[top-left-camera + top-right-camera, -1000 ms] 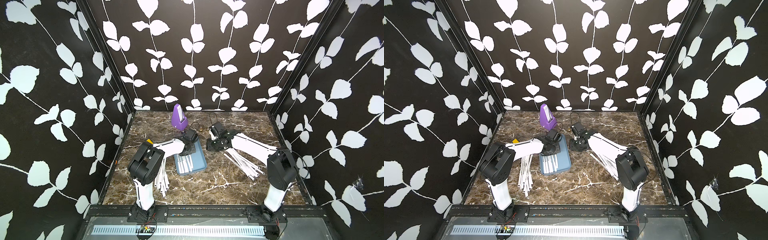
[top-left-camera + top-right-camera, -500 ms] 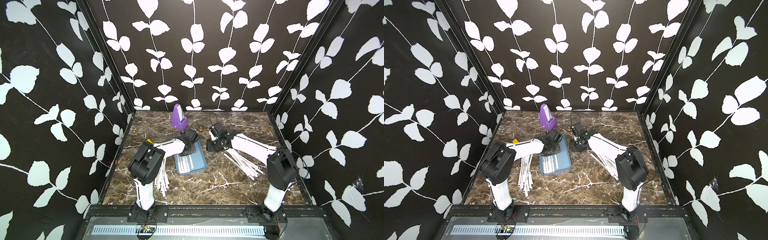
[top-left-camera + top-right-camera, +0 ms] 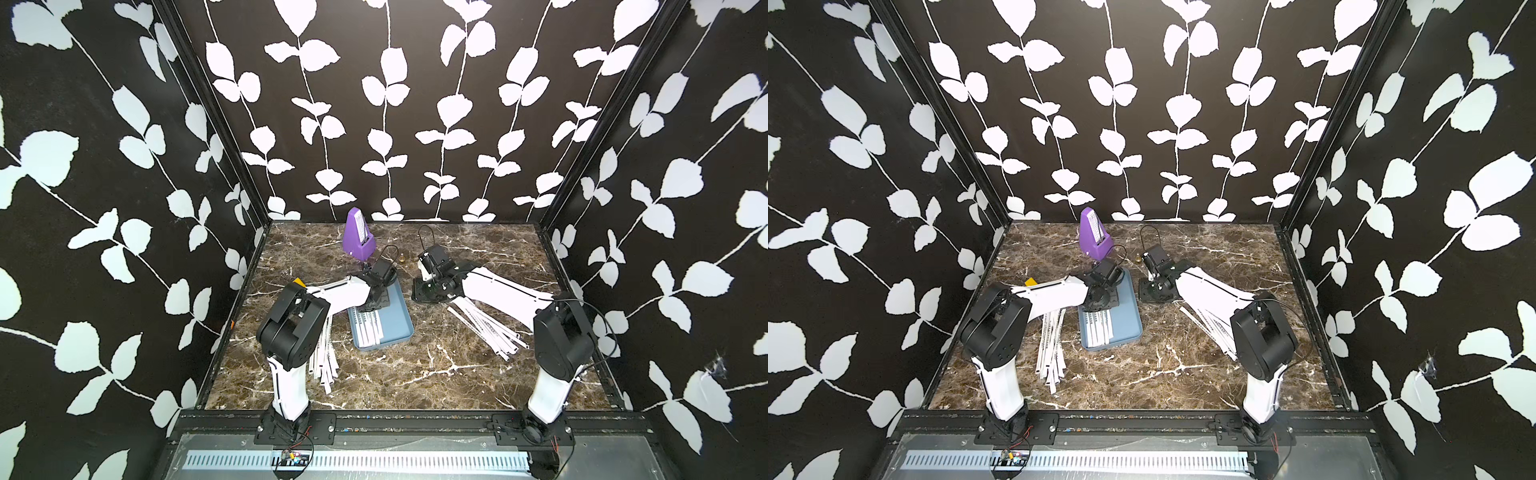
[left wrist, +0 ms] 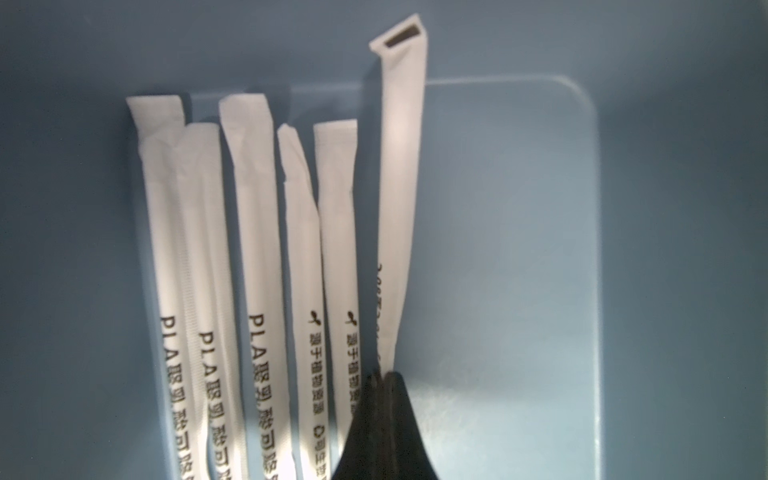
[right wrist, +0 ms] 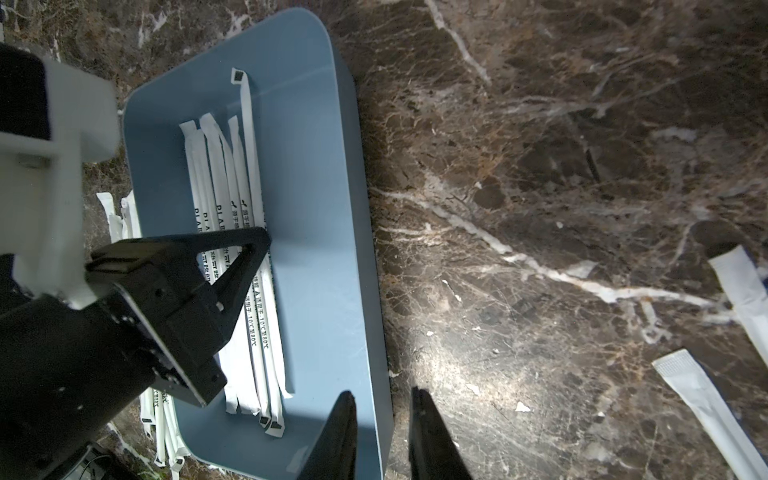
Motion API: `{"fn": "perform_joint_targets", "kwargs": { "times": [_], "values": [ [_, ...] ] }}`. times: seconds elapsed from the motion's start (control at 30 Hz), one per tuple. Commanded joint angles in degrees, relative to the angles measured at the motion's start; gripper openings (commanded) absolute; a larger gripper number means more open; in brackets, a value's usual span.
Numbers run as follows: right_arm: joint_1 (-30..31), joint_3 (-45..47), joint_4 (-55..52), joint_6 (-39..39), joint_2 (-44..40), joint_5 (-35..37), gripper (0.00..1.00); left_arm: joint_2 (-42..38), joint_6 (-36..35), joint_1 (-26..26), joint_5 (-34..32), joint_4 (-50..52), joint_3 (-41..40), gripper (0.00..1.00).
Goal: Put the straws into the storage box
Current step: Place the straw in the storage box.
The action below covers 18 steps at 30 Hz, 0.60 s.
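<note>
The held straw has moved closer to the others in the last second: left jaws stay pinched on one wrapped straw point(image 4: 401, 166) down in the storage box point(image 5: 332, 208), beside five straws point(image 4: 257, 208) already lying inside. Its far tip lies inside the box's end wall, so a release now should leave it in the box. Right jaws hover narrowly parted, clear of the box's long wall. If loose, the box may skate on the glossy brown marble tabletop point(image 3: 415, 374), where loose straw piles point(image 3: 486, 328) wait. Black leaf-print walls point(image 3: 374, 104) enclose everything.
</note>
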State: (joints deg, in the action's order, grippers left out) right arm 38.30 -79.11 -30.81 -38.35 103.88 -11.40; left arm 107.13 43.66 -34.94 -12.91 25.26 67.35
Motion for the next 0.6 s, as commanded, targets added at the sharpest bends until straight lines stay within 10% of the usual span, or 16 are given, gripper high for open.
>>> {"fn": "perform_joint_targets", "kwargs": {
  "times": [0.0,0.57],
  "values": [
    [0.19,1.67,0.66,0.5,0.36,0.07,0.25,-0.13,-0.64,0.4,-1.33,2.21,1.2,0.03],
    [-3.32,6.33,-4.32,6.39,-4.74,2.47,0.27,-6.77,-0.74,0.55,-0.56,2.7,2.65,0.3]
  ]
}}
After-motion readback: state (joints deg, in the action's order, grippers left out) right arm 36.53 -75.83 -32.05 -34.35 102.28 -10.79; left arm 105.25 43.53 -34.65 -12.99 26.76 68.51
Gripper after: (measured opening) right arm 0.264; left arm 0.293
